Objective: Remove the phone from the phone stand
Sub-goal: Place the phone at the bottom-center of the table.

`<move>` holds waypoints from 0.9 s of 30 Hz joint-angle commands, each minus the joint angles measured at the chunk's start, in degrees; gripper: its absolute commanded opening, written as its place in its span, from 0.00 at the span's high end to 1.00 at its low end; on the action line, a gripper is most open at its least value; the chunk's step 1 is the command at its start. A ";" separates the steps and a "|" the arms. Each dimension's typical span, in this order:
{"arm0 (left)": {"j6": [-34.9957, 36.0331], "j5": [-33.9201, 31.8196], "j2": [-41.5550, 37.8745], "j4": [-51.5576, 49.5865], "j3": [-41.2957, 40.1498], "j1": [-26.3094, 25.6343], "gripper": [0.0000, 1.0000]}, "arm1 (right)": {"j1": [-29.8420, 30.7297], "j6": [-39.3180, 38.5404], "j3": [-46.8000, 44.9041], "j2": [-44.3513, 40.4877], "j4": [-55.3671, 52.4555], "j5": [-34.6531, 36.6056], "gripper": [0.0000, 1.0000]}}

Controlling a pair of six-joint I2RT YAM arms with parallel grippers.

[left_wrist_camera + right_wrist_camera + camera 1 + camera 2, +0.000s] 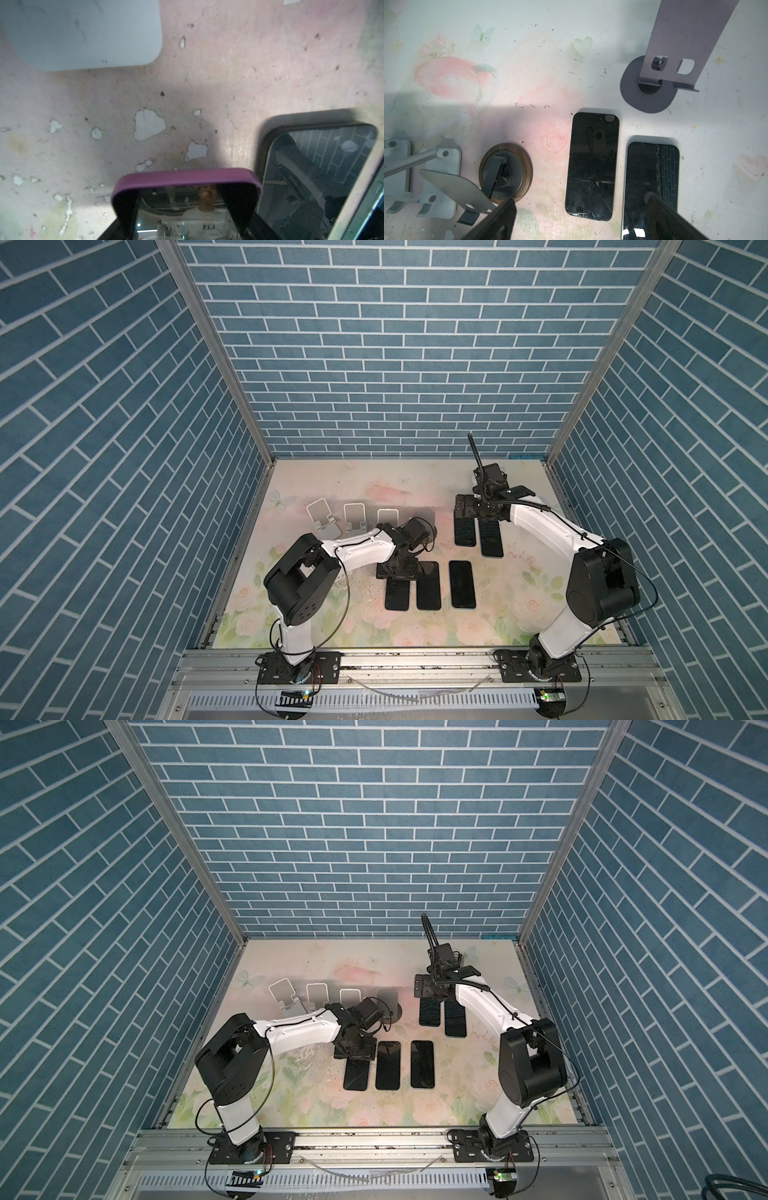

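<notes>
Over on the left half of the floral mat (374,489), the left gripper (397,574) is clamped on a purple-cased phone (397,595), screen up. The left wrist view shows it best: a dark finger (126,212) sits on each long edge of the case. So the phone is in the gripper, low over the front part of the mat and well apart from the row of stands behind it. Can't tell if its underside touches the mat.

Just beside it on the right lies a second dark phone (428,585), and a third phone (462,584) lies a bit further right. Both are flat with screens up.

Behind the left arm, three white phone stands (355,519) sit in a row, with a dark stand on a round wood-rimmed base (517,164) next to them.

The right gripper (580,200) is spread wide and gripping nothing. It hovers over two more phones lying side by side, a cracked phone (591,166) and one reflecting the brick wall (654,176). A dark grey stand with an oval base (648,97) sits just past those.
</notes>
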 commanded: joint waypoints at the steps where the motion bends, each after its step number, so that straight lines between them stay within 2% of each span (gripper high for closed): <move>1: 0.09 1.42 1.40 -1.26 1.06 0.33 0.33 | -0.15 -1.06 -0.83 0.45 0.12 0.50 0.01; 10: -0.18 1.97 2.17 -1.05 0.66 1.07 0.27 | -0.20 -1.53 -1.73 0.09 0.64 1.07 0.01; 22: 0.20 -1.64 -0.30 -0.28 -0.53 1.41 0.14 | -0.24 -2.66 -1.18 0.05 0.29 1.10 0.02; 27: 0.85 -3.54 -1.68 -0.01 -0.80 1.43 0.12 | -0.29 -2.88 -1.02 -0.19 -0.06 1.37 0.02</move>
